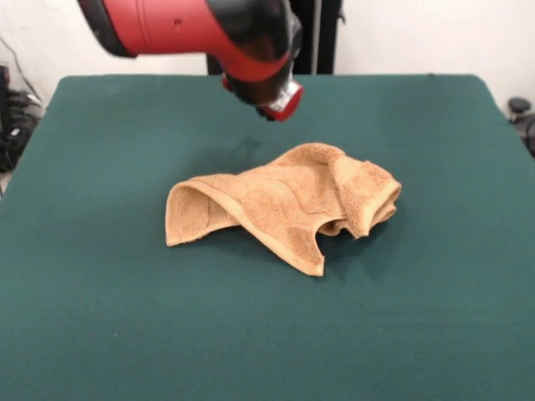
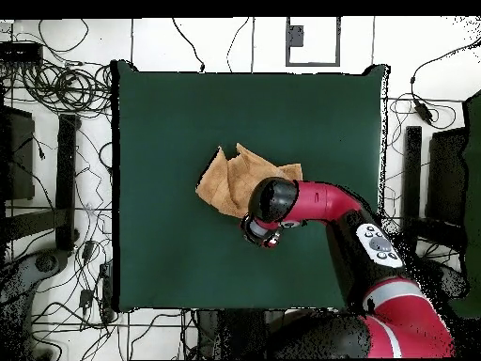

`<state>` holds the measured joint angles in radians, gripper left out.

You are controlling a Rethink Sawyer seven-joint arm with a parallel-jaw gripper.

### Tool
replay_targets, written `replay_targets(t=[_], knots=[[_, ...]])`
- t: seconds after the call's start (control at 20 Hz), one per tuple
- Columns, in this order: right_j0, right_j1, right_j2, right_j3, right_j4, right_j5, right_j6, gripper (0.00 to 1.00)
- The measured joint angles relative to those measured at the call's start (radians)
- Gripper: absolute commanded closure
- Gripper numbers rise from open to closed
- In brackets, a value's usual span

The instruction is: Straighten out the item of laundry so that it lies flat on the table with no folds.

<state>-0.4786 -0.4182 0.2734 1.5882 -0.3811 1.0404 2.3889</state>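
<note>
The item of laundry (image 1: 284,205) is a tan-orange terry towel lying crumpled near the middle of the dark green table (image 1: 100,317). Its right end is rolled over and a flap is folded up on the left. From overhead, the towel (image 2: 235,179) shows as a bunched shape, partly covered by the red and black arm. The arm's end with the gripper (image 1: 280,98) hangs above the table just behind the towel, apart from it. In the overhead view the gripper (image 2: 260,232) sits beside the towel's edge. It is closed.
The red arm (image 2: 329,202) crosses the table from the lower right of the overhead view. Cables and dark equipment (image 2: 56,94) ring the table on the floor. Green tabletop (image 2: 160,113) surrounds the towel on all sides.
</note>
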Motion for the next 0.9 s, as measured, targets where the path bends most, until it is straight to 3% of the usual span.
replay_targets(t=[0.35, 0.9], knots=[[0.002, -0.054, 0.000, 0.097, 0.014, -0.098, 0.000, 1.00], [0.006, -0.054, 0.000, 0.131, 0.016, -0.121, 0.000, 1.00]])
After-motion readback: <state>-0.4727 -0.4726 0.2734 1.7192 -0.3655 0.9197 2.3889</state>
